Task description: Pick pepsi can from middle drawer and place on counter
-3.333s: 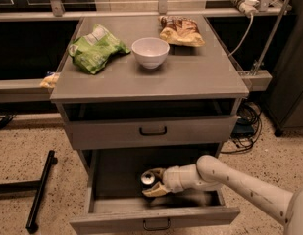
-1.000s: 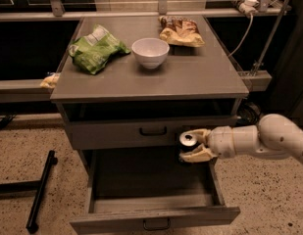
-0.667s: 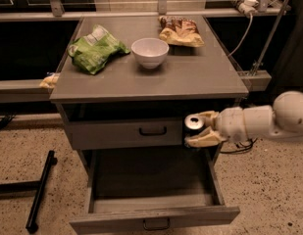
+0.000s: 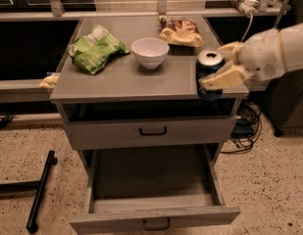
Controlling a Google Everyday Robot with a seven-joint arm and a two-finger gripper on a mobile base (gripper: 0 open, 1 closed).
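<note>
A black metal bar (image 4: 40, 190) lies on the speckled floor left of the cabinet. A small yellowish scrap (image 4: 49, 81) sits on the ledge just beyond the left edge of the flat matte grey counter (image 4: 116, 80).

On the counter, a crumpled green snack bag (image 4: 94, 49) lies along the left edge, nearer the back. A round white bowl (image 4: 150, 52) stands upright near the middle, close to the bag but apart from it. A brown and yellow crisp bag (image 4: 179, 31) rests toward the back right corner.

Below the front edge, the upper grey drawer front with its black handle (image 4: 152, 130) is shut. Under it, the wide shallow grey middle drawer (image 4: 156, 218) is pulled fully out.

At the front right corner, the small dark blue pepsi can (image 4: 208, 62) with its silver top is held upright off the surface, overlapping the front edge. The cream two-finger gripper (image 4: 212, 66) reaches in from the right and clamps the can, one finger behind and one across its front. Whether the can is over the top or just outside it cannot be told.
</note>
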